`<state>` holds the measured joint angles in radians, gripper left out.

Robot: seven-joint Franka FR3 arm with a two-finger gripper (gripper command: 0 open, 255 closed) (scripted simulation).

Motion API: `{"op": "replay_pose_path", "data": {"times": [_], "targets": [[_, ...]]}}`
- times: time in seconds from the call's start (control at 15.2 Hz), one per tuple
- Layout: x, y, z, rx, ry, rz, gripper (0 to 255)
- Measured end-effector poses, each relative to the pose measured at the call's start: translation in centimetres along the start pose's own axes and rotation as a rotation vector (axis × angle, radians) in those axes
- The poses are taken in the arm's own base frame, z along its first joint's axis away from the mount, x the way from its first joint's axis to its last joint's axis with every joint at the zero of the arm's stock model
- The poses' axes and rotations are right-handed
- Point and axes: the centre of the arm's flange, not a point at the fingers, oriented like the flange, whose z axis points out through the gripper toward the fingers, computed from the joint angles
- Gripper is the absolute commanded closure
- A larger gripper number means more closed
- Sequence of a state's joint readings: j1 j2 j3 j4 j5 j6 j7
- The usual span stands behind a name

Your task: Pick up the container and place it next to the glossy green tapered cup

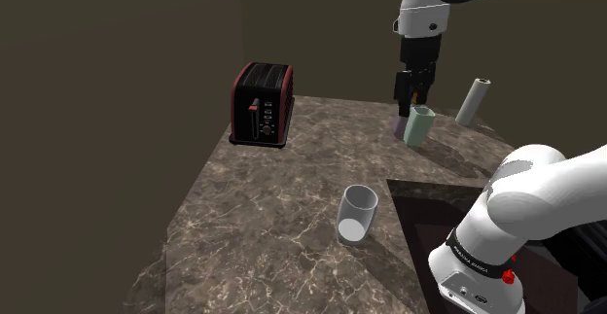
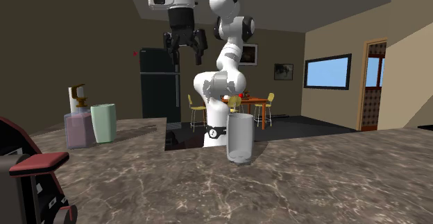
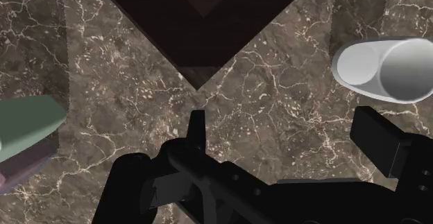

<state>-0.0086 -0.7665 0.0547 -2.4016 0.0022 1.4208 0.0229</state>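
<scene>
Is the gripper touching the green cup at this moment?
Apart. In the second exterior view the open gripper hangs far higher than the green cup, with a clear gap between them.

Dim overall, with soft shadows on the marbled counter (image 1: 263, 205) and a bright window (image 2: 326, 72).

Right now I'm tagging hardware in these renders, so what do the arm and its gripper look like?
The arm is glossy white with rounded links and dark joints. A black band with small white lettering rings one link, and a small red dot sits beside it. The gripper is all black, a blocky body ending in two flat fingers.
</scene>
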Motion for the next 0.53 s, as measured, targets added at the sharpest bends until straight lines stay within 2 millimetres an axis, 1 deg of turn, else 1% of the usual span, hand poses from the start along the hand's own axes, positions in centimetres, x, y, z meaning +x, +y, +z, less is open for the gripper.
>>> {"op": "replay_pose_path", "data": {"times": [0.07, 0.13, 0.2, 0.26, 0.4, 0.46, 0.53], "targets": [[0.0, 0.0, 0.0, 0.000, 0.000, 0.000, 0], [-0.1, -0.5, 0.4, 0.000, 0.008, 0.001, 0], [-0.3, -1.2, 1.2, 0.000, 0.019, 0.003, 0], [-0.8, -2.2, 2.0, -0.001, 0.033, 0.005, 0], [-1.0, -3.7, 3.9, -0.001, 0.064, 0.010, 0], [-1.4, -4.7, 4.5, -0.002, 0.080, 0.012, 0], [-1.4, -5.7, 5.3, -0.002, 0.095, 0.014, 0]]}}
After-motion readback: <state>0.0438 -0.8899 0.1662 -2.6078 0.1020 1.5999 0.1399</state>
